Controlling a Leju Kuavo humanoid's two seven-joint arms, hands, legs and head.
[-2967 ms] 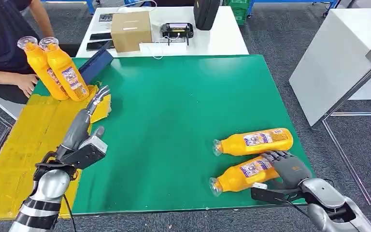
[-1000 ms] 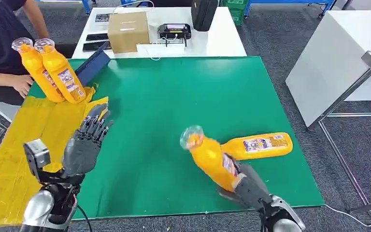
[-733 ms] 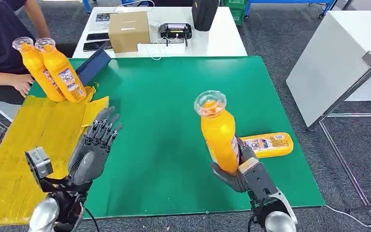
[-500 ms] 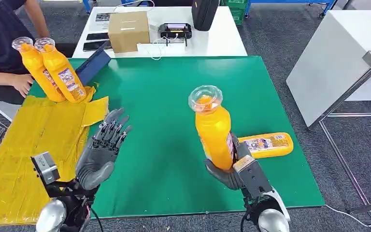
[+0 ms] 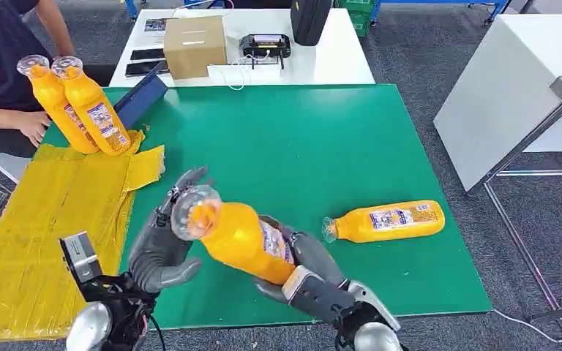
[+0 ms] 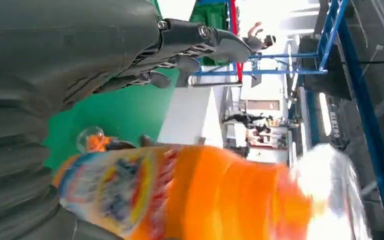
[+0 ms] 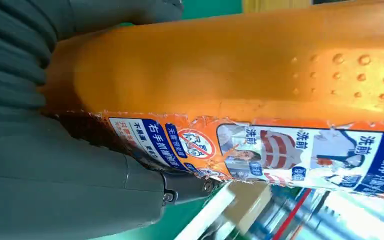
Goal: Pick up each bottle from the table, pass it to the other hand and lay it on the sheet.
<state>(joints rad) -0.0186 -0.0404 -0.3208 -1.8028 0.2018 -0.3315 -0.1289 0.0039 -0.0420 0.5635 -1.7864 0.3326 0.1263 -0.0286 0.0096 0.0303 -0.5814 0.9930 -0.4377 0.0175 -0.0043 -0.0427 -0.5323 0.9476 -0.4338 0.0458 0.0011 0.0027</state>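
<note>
Person [image 5: 0, 66] (seated) beside two upright bottles [image 5: 80, 106].

Right hand [image 5: 304, 259] grips a bottle [image 5: 234, 238] above the table [image 5: 300, 139]; bottle tilts with its cap toward the left hand [image 5: 165, 241], just beside it. Second bottle [image 5: 384, 221] lies on the table right of the right hand. Sheet [image 5: 51, 212] lies left of the left hand, two bottles [image 5: 80, 106] standing at its far end.
</note>
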